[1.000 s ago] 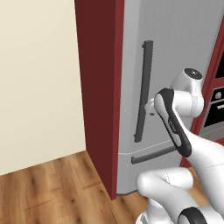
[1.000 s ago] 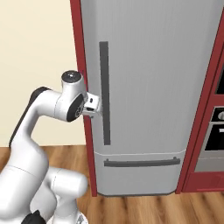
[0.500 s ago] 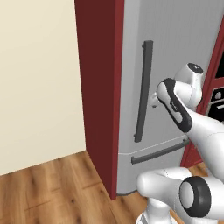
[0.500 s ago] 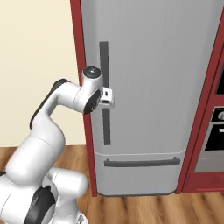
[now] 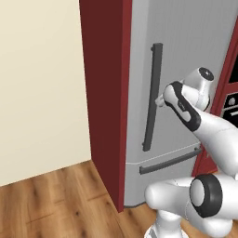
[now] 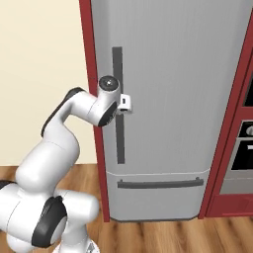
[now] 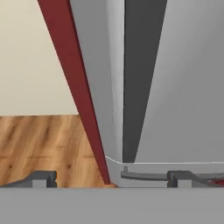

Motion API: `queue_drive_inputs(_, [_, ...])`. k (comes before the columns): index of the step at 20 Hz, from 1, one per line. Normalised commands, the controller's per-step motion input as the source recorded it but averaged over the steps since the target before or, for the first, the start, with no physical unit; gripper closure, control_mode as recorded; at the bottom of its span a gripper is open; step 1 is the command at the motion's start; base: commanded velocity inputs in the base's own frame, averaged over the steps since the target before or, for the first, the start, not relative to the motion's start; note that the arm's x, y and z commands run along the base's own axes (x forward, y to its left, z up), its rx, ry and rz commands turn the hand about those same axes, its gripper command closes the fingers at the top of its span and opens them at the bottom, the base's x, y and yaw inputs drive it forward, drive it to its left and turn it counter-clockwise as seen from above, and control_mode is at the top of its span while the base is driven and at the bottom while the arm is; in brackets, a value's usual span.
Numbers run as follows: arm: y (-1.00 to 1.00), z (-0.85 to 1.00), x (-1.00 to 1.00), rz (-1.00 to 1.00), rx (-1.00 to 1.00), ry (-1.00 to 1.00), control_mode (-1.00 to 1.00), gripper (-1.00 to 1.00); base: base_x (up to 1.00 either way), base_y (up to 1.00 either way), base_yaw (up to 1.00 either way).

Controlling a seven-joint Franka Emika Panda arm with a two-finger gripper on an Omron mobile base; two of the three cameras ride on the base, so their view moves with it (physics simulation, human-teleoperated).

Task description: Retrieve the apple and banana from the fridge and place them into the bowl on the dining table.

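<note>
White and dark-jointed, the arm reaches up from the base toward the fridge (image 6: 173,99), and its gripper (image 6: 126,103) sits right at the fridge's dark vertical bar handle (image 6: 118,104), about halfway up the bar. From the left base camera the gripper (image 5: 160,100) shows just to the right of the handle (image 5: 151,97), very near or touching it; whether it actually touches cannot be told. In the hand view the two dark finger tips (image 7: 40,178) stand far apart at the bottom, spread wide, with nothing between them; the handle (image 7: 142,78) runs as a dark strip between them and away up the picture.

Nearest the base is wooden plank floor (image 5: 51,204). Behind the gripper, the fridge door is closed, a flat grey face. Below the long handle is a horizontal seam and a second, short dark bar handle (image 6: 160,184) lying level across the lower drawer front, also shut.

A dark red panel (image 5: 104,93) frames the fridge on its left side and runs down to the floor; another red panel (image 6: 232,138) borders it on the right. Further left, beyond the red panel, stands a plain cream wall (image 5: 39,83). To the right of the fridge, a dark oven front (image 6: 243,153) shows at the picture's edge.
</note>
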Motion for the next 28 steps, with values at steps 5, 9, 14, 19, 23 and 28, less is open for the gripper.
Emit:
queue_drive_inputs(5, [0.00, 0.00, 0.01, 0.00, 0.00, -0.19, -1.00, -1.00, 0.00, 0.00, 0.00])
queue_drive_inputs(9, [0.00, 0.03, 0.15, 0.00, 0.00, -0.01, -1.00, -1.00, 0.00, 0.00, 0.00])
queue_drive_inputs(14, [0.00, 0.08, 0.26, 0.00, 0.00, 0.00, -1.00, -1.00, 0.00, 0.00, 0.00])
queue_drive_inputs(19, [0.00, 0.03, 0.34, 0.01, 0.00, 0.00, -1.00, -1.00, 0.00, 0.00, 0.00])
queue_drive_inputs(23, [0.00, 0.00, 0.41, 0.03, 0.00, 0.00, -1.00, -1.00, 0.00, 0.00, 0.00])
queue_drive_inputs(28, [0.00, 0.00, 0.45, 0.05, 0.00, -0.01, -1.00, -1.00, 0.00, 0.00, 0.00])
